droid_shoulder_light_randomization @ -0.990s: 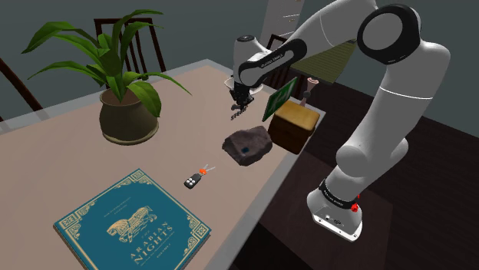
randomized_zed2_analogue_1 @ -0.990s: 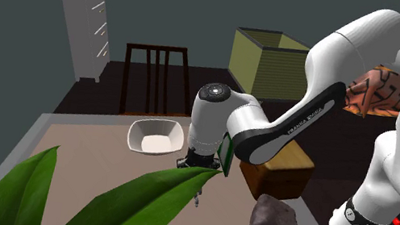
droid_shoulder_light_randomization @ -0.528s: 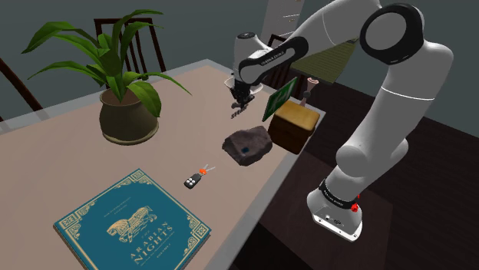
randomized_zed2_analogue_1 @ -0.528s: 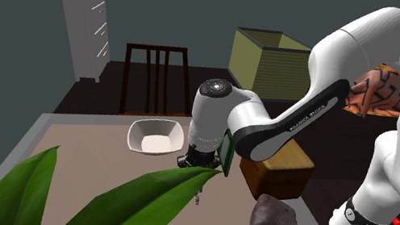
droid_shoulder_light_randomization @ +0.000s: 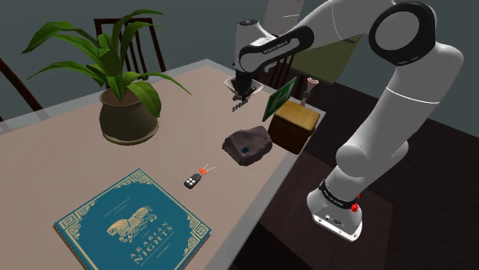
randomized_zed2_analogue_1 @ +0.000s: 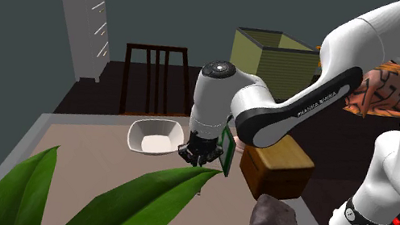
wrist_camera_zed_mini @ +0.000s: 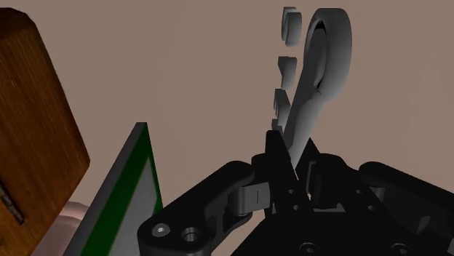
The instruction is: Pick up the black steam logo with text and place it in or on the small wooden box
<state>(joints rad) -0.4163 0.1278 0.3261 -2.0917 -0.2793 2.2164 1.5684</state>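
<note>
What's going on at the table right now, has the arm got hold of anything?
The white arm's black hand is shut on the flat grey logo piece with raised letters, which hangs from it, apparently clear of the tan tabletop. The small brown wooden box stands close by at the table's edge, with a green-edged panel tilted beside it. The logo is not yet in or on the box.

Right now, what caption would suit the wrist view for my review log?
Black gripper shut on the grey steam logo over the tan table, wooden box and green-edged panel alongside.
</note>
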